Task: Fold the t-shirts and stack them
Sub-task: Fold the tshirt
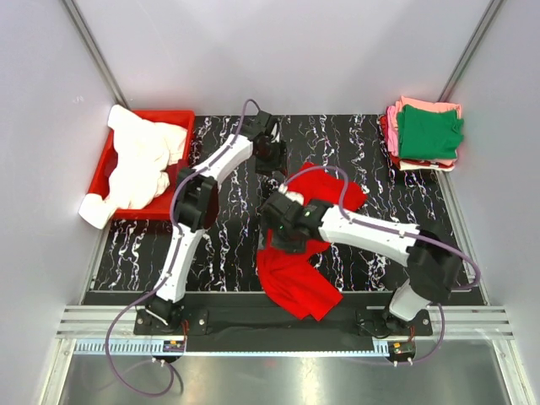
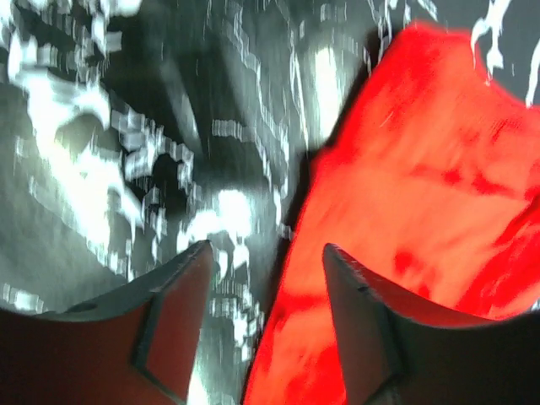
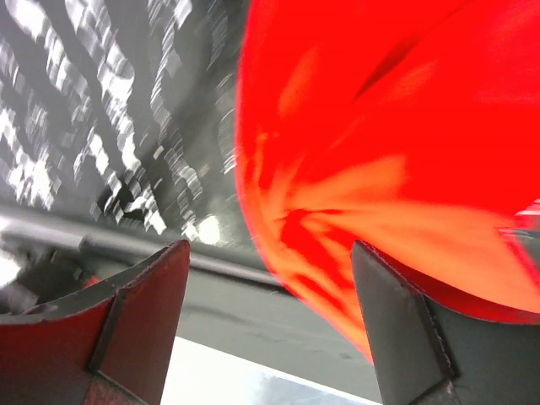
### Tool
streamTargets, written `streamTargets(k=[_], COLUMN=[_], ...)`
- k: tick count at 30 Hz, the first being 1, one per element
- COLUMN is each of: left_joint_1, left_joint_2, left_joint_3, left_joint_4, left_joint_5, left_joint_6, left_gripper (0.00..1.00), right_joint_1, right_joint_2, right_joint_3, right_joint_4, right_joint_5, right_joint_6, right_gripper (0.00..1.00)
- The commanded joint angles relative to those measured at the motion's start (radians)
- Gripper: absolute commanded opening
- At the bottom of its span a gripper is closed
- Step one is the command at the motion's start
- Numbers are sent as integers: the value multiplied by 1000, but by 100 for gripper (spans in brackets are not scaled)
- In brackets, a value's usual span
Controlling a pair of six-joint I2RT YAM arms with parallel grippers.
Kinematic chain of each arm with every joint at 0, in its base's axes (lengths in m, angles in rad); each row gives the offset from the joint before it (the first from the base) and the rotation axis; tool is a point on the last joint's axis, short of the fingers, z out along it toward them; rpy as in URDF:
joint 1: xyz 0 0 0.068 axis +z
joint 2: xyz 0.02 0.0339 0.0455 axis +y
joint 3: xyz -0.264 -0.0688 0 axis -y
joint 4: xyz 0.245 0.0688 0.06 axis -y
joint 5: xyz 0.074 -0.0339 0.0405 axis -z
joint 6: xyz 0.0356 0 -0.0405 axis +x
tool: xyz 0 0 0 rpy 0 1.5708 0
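Note:
A bright red t-shirt (image 1: 295, 274) lies crumpled in the middle of the black marbled table (image 1: 228, 245), its lower part hanging over the near edge. My left gripper (image 1: 270, 164) is open and empty, just above the shirt's far edge; in the left wrist view the red cloth (image 2: 422, 194) fills the right side, under my right finger. My right gripper (image 1: 283, 232) is open over the shirt's middle; the right wrist view shows red cloth (image 3: 396, 143) ahead, none of it between the fingers. A folded stack with a green t-shirt (image 1: 430, 131) on pink and cream ones sits at the far right corner.
A red plastic bin (image 1: 181, 122) at the far left holds a heap of white and cream shirts (image 1: 139, 164) spilling over its near edge. Grey walls close in both sides. A metal rail (image 1: 278, 325) runs along the table's near edge.

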Motion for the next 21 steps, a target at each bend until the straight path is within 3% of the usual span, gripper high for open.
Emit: streamTargets(k=[1, 7, 10, 15, 21], left_joint_1=[23, 57, 60, 58, 60], left_joint_2=[-188, -360, -571, -871, -1202], left_joint_3=[-50, -35, -191, -626, -1031], left_joint_4=[38, -112, -100, -4, 72], left_joint_5=[48, -20, -56, -73, -93], left_joint_6=[15, 49, 55, 66, 66], left_gripper=[64, 72, 73, 75, 75], right_joint_1=[-58, -223, -291, -368, -434], right_joint_2=[-48, -38, 24, 179, 323], right_joint_3=[82, 122, 176, 274, 220], right_joint_4=[-258, -265, -293, -376, -199], right_joint_5=[211, 222, 236, 285, 138], right_joint_6=[-49, -164, -222, -261, -267], right_gripper=[84, 83, 82, 83, 80])
